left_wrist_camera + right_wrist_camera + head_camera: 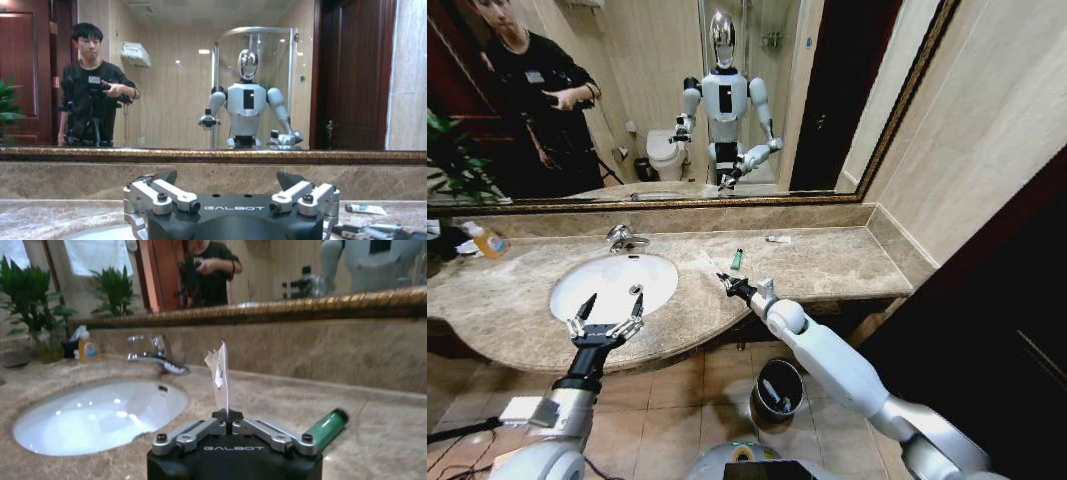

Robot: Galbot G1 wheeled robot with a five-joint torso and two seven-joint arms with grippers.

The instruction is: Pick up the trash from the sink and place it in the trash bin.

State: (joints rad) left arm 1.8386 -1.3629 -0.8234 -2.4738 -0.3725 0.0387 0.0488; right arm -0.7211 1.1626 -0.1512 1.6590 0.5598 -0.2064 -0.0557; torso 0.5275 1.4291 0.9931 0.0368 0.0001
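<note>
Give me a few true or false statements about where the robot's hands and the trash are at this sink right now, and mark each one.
1. The right hand is shut on a thin white paper strip. True.
2. The left hand holds the small green lighter-like stick. False: it is open and empty over the white oval sink; the stick lies on the beige marble counter.
3. The round black trash bin stands on the counter. False: it is on the floor below.
4. A small white tube lies near the mirror. True.
</note>
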